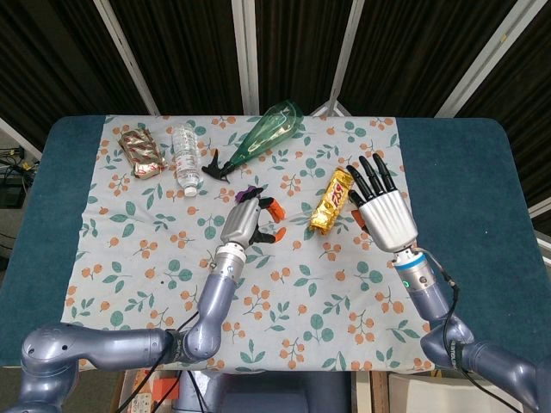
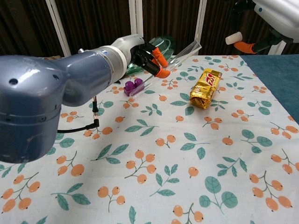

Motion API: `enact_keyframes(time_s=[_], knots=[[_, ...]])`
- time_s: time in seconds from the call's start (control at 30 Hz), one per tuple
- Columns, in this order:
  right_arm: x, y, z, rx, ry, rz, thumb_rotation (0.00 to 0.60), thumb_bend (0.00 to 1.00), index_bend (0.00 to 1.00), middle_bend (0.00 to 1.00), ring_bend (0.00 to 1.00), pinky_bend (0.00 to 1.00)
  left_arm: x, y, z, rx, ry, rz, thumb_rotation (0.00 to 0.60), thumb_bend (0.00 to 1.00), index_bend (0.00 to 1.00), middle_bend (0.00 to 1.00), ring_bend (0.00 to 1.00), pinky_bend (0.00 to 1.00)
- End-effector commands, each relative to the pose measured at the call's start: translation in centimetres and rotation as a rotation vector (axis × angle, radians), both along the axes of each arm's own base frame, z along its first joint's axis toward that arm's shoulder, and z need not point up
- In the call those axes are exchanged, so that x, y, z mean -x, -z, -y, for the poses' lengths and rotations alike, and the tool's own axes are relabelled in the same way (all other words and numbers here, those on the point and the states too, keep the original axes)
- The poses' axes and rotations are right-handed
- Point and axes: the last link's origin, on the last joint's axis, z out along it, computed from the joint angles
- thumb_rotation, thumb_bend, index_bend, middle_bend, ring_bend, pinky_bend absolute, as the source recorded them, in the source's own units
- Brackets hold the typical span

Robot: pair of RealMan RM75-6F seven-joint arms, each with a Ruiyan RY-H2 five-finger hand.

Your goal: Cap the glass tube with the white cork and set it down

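My left hand (image 1: 244,222) grips the clear glass tube (image 2: 184,52) near its middle and holds it tilted above the cloth. The tube's open end points up and to the right. In the chest view the left hand (image 2: 145,57) sits at the upper left, and the tube's lower end passes in front of a purple brick (image 2: 131,86). My right hand (image 1: 384,217) pinches the white cork (image 2: 233,38) between orange-tipped fingers (image 2: 246,46). The cork is a short way right of the tube's open end and slightly higher, apart from it. The head view hides the cork.
A gold candy bar (image 1: 331,200) lies on the floral cloth (image 1: 284,301) between the hands. At the back lie a green bottle (image 1: 269,132) with a black spray head, a water bottle (image 1: 185,157) and a snack wrapper (image 1: 142,152). Blue table (image 1: 465,172) borders the cloth.
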Motion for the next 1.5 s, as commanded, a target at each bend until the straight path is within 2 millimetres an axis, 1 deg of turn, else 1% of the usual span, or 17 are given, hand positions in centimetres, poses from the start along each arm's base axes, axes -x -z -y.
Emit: enact_keyframes(time_s=[0.03,0.37,0.57,0.9,1.23,1.5], knots=[[-0.1,0.0,0.0,0.003,-0.005,-0.008,0.600,0.41,0.64,0.21,0.04,0.00,0.8,0.5,0.2,-0.001,-0.013,0.018,0.600,0.54,0.65,0.51,0.08,0.00],[-1.0,0.6,0.5,0.006,-0.044,-0.056,0.600,0.41,0.64,0.21,0.04,0.00,0.9,0.4,-0.2,0.006,-0.026,0.025,0.600,0.54,0.65,0.51,0.08,0.00],[-2.2,1.4,0.9,0.009,-0.084,-0.090,0.600,0.40,0.64,0.21,0.04,0.00,1.0,0.3,-0.6,0.022,-0.050,0.014,0.600,0.54,0.65,0.51,0.08,0.00],[-3.6,2.7,2.0,0.017,-0.092,-0.107,0.600,0.41,0.64,0.21,0.04,0.00,1.1,0.4,-0.9,0.059,-0.092,0.003,0.600,0.54,0.65,0.51,0.08,0.00],[-4.1,3.5,2.2,0.016,-0.096,-0.109,0.600,0.41,0.64,0.21,0.04,0.00,1.0,0.6,-0.9,0.082,-0.127,0.018,0.600,0.54,0.65,0.51,0.08,0.00],[-3.8,3.9,1.9,0.009,-0.090,-0.115,0.600,0.41,0.64,0.21,0.04,0.00,0.7,0.6,-0.6,0.092,-0.143,0.026,0.600,0.54,0.65,0.51,0.08,0.00]])
